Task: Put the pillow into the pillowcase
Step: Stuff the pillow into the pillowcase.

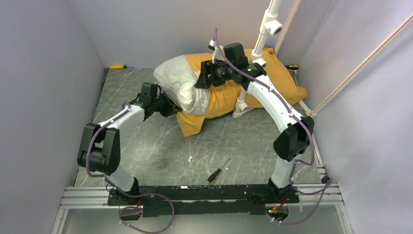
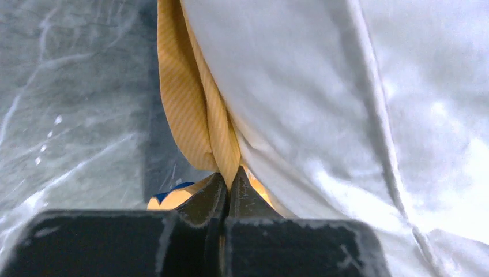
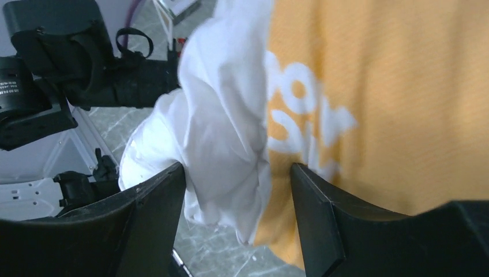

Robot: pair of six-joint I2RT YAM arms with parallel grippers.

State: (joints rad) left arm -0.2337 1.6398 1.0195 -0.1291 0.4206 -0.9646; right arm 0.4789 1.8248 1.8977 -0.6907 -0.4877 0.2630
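Observation:
The white pillow [image 1: 179, 82] lies at the back of the table, its right part inside the orange-yellow pillowcase [image 1: 275, 73] and its left end bulging out. My left gripper [image 1: 169, 105] sits at the pillow's lower left. In the left wrist view it [image 2: 229, 180] is shut on a fold of the pillowcase [image 2: 193, 109] rim, tight against the pillow [image 2: 346, 115]. My right gripper [image 1: 201, 79] hovers over the case mouth. Its jaws [image 3: 236, 193] stand open, with pillow [image 3: 222, 127] and pillowcase edge [image 3: 392, 104] loosely between the fingers [image 3: 153, 216].
A screwdriver [image 1: 217, 171] lies on the grey marbled table [image 1: 146, 146] near the front. A white camera post [image 1: 267, 27] rises in front of the pillowcase. A small yellow tool [image 1: 118, 66] lies at the back left. Walls close in on both sides.

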